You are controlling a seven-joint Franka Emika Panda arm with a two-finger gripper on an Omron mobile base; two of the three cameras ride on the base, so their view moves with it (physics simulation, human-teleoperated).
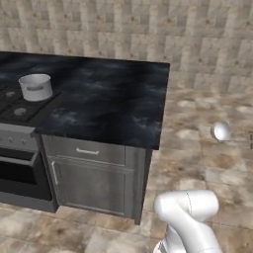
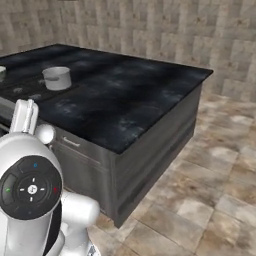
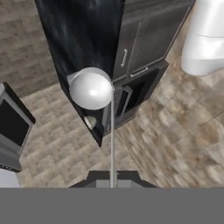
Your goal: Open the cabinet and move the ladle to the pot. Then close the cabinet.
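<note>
The dark marbled worktop [image 1: 113,99] carries the steel pot [image 1: 35,87] on the stove at its left end. Well off the worktop's right edge, above the tiled floor, the ladle [image 3: 92,89] hangs from the claw [image 3: 113,180], clamped tight on its thin handle.

**Stuff getting cut off or hidden**

The ladle [image 1: 222,131] handle is running off the right edge in the left base view. The arm [image 2: 30,195] is covering the counter's [image 2: 125,100] front left, and the oven [image 1: 17,168] is getting cropped at the left edge.
</note>
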